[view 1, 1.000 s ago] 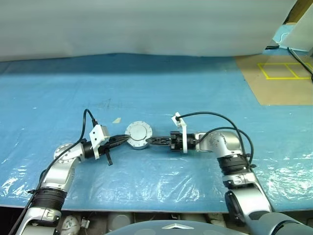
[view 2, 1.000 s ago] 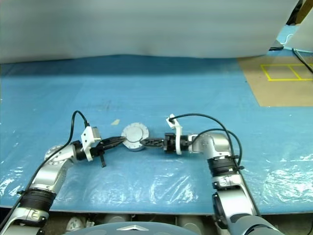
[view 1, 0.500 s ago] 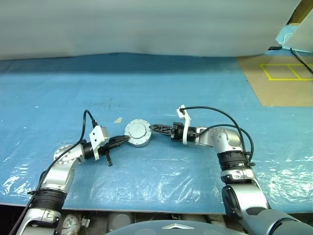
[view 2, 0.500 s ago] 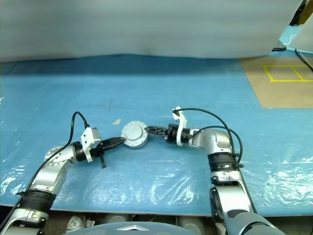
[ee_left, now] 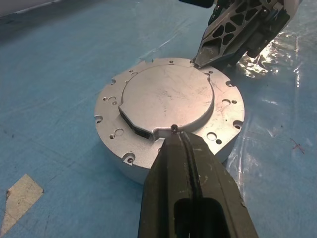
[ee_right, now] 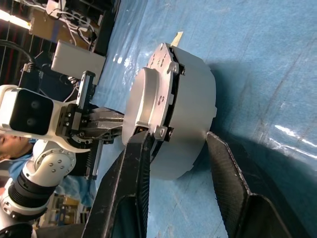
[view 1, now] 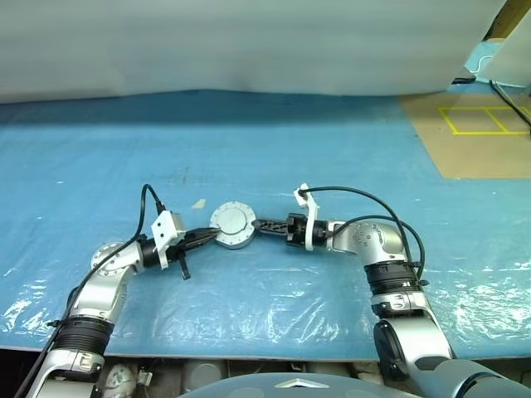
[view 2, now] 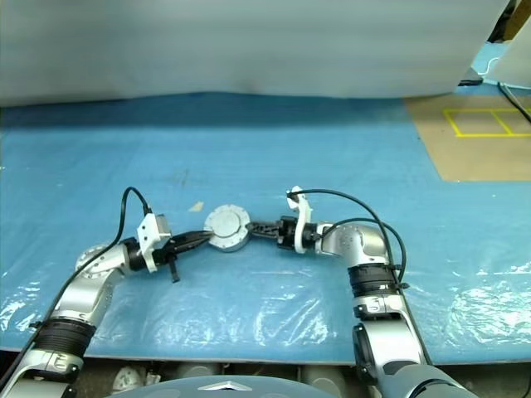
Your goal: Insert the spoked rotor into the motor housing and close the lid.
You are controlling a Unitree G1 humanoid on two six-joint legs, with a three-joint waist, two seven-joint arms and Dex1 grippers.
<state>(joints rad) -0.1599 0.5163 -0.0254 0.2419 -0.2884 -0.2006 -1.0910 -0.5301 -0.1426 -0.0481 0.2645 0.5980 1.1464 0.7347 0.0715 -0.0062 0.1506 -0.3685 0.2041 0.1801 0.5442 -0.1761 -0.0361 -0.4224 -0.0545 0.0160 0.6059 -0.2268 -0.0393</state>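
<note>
Matt, faintly scratched metal lid (ee_left: pixel 168 96); glossy, crinkled blue plastic sheet (view 1: pixel 274 307).

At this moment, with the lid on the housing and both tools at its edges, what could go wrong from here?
1. The lid may not be fully seated: the right wrist view shows a dark gap between it and the motor housing, so pressing unevenly could jam it tilted.
2. The right tool straddles the housing's wall with fingers apart; closing could nudge the housing sideways on the slick blue sheet.
3. The shut left tool touches only the lid's rim and might slip off.
</note>
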